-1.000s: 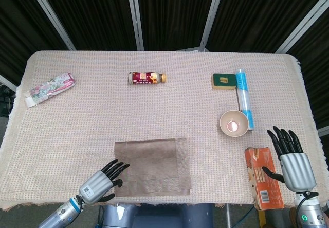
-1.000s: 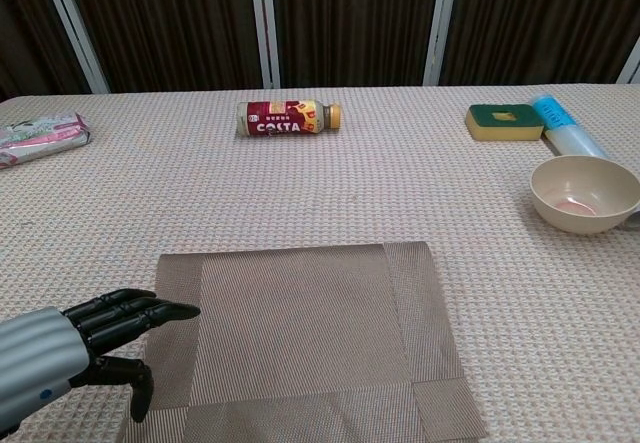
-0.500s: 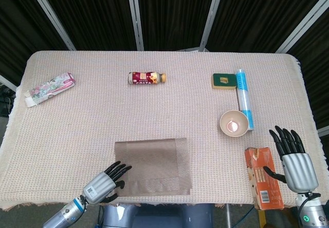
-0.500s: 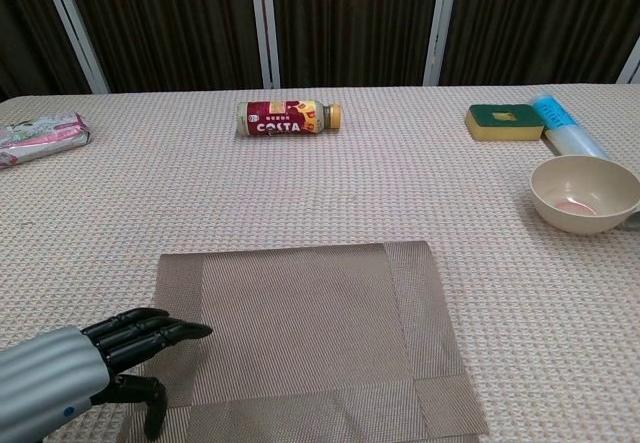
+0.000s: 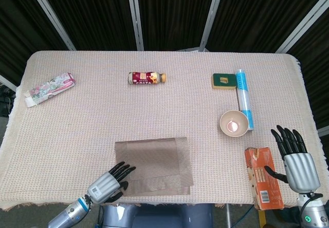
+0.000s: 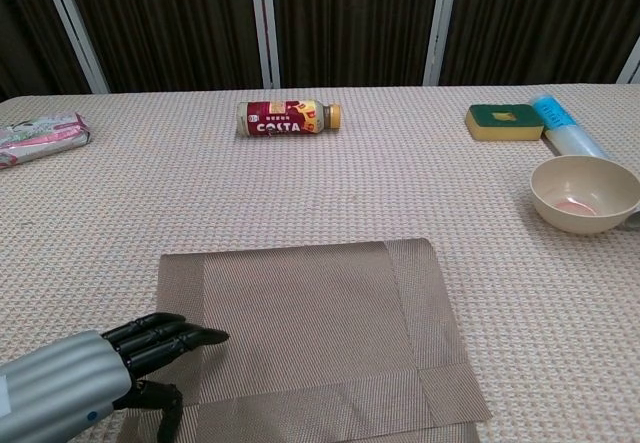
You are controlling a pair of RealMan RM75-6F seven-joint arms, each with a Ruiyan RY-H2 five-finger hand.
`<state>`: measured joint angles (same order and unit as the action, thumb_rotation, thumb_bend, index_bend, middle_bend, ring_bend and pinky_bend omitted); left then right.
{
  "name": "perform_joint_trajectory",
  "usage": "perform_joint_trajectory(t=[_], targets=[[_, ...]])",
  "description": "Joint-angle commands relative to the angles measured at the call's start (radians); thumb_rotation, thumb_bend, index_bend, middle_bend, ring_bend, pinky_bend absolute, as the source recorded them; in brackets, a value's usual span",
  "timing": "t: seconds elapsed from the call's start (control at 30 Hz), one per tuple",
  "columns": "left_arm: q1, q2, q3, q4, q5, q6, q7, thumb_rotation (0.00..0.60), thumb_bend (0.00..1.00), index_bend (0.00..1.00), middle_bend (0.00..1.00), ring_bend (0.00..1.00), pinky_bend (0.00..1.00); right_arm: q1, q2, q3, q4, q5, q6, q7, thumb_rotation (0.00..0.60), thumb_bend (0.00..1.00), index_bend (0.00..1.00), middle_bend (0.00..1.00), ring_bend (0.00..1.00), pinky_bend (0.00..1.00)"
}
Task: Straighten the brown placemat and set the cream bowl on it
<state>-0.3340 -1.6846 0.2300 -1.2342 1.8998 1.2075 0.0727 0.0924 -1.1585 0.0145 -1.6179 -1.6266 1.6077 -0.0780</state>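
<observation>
The brown placemat (image 5: 153,165) (image 6: 310,331) lies flat near the table's front edge, a little askew. My left hand (image 5: 108,185) (image 6: 110,374) rests its fingertips on the mat's near-left corner, fingers stretched out and holding nothing. The cream bowl (image 5: 234,123) (image 6: 585,194) stands upright at the right, apart from the mat. My right hand (image 5: 294,158) hovers open with fingers spread at the front right, beside an orange box (image 5: 262,183); the chest view does not show it.
A Costa bottle (image 5: 147,77) (image 6: 289,118) lies at the back middle. A green sponge (image 5: 223,81) (image 6: 504,121) and a blue tube (image 5: 243,97) (image 6: 565,127) sit behind the bowl. A pink packet (image 5: 49,88) (image 6: 40,136) lies far left.
My left hand has slid to the right and nearer, further onto the mat's near-left corner. The mat has shifted slightly. My right hand has stayed about where it was.
</observation>
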Motion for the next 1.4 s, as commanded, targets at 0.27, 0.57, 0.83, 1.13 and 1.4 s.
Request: perform_joint_trajectory(t=[0.27, 0.57, 0.83, 1.13, 1.4], targets=[[-0.002, -0.003, 0.002, 0.005, -0.016, 0.003, -0.008, 0.600, 0.42, 0.69, 0.00, 0.00, 0.00, -0.005, 0.003, 0.002, -0.004, -0.009, 0.002, 0.000, 0.600, 0.00, 0.00, 0.00, 0.00, 0.00], [-0.029, 0.016, -0.036, -0.053, -0.039, 0.016, -0.021, 0.600, 0.45, 0.74, 0.00, 0.00, 0.00, -0.009, 0.003, 0.008, -0.005, -0.013, 0.000, 0.000, 0.600, 0.00, 0.00, 0.00, 0.00, 0.00], [-0.132, 0.077, -0.226, -0.241, -0.166, -0.044, -0.024, 0.600, 0.45, 0.76, 0.00, 0.00, 0.00, -0.006, -0.004, 0.017, -0.004, -0.003, -0.013, -0.011, 0.600, 0.00, 0.00, 0.00, 0.00, 0.00], [-0.282, 0.146, -0.544, -0.316, -0.515, -0.223, -0.031, 0.600, 0.47, 0.77, 0.00, 0.00, 0.00, 0.004, -0.018, 0.043, 0.007, 0.051, -0.049, -0.028, 0.600, 0.00, 0.00, 0.00, 0.00, 0.00], [-0.347, 0.212, -0.680, -0.153, -0.793, -0.350, -0.068, 0.600, 0.48, 0.77, 0.00, 0.00, 0.00, 0.009, -0.029, 0.064, 0.031, 0.100, -0.072, -0.043, 0.600, 0.00, 0.00, 0.00, 0.00, 0.00]])
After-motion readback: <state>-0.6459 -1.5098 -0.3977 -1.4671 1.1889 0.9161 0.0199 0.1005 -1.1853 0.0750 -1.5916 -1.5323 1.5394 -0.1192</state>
